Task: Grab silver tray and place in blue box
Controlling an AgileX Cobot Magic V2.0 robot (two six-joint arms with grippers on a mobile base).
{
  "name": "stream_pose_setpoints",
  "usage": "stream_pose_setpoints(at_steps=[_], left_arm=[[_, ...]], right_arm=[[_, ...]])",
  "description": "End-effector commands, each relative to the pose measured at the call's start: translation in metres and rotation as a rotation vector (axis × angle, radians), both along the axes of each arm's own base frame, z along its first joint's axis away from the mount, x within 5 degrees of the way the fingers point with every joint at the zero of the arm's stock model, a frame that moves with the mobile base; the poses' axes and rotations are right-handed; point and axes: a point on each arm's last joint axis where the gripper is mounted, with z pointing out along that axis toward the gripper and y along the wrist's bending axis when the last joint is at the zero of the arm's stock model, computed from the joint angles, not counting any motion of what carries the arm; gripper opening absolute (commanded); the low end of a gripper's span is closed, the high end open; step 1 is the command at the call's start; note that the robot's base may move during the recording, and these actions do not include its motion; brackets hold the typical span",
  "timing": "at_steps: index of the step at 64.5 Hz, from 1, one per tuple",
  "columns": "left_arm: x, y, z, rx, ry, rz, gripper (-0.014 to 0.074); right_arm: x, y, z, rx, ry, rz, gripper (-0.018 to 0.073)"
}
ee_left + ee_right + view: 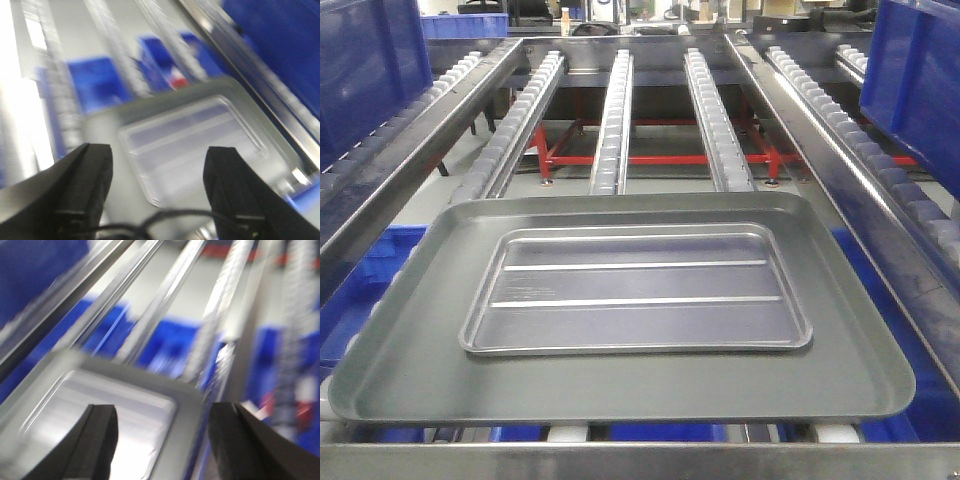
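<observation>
Exterior front-facing view showed the silver tray (635, 290) lying inside the grey tray (410, 370); the left fingers (87, 172) and right fingers (102, 432), spread and empty, were judged liable to catch the grey rim instead.

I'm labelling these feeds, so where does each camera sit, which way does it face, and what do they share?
Front view: low at the near end of the roller conveyor, facing along it over the silver tray in the dark-grey tray; no robot parts.
Left wrist: looks down past the open left gripper at the silver tray; blurred.
Right wrist: looks past the open right gripper at that tray's corner; blurred.
Shared: all three show the silver tray.
</observation>
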Motion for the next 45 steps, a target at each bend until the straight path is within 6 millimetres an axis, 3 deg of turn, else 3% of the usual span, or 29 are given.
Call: stream_pose_setpoints(at_steps=[1,11,21,35,45], left_arm=[[0.008,-0.021,0.01,-0.037,-0.034,-0.088,0.0309],[0.023,-0.05,0.001,0.014,0.121,-0.148,0.0307],[0.059,-0.063,-0.004,0.11,0.316,-0.018,0.0306],[0.111,-0.083,-0.029,0.167,0.5,0.204,0.0306],[0.134,-0.101,-0.056,0.189,0.603,0.252,0.0307]], right_arm=[[0.012,0.013,0.012,0.051,-0.067,0.039,0.0508],[0.034,0.038,-0.011,0.089,0.1,0.081,0.0508],[0.059,0.055,-0.037,0.002,0.291,0.082,0.0508],[0.1,0.079,-0.052,-0.074,0.518,0.044,0.0508],[0.13,0.084,-0.057,-0.141,0.628,-0.115,0.0508]])
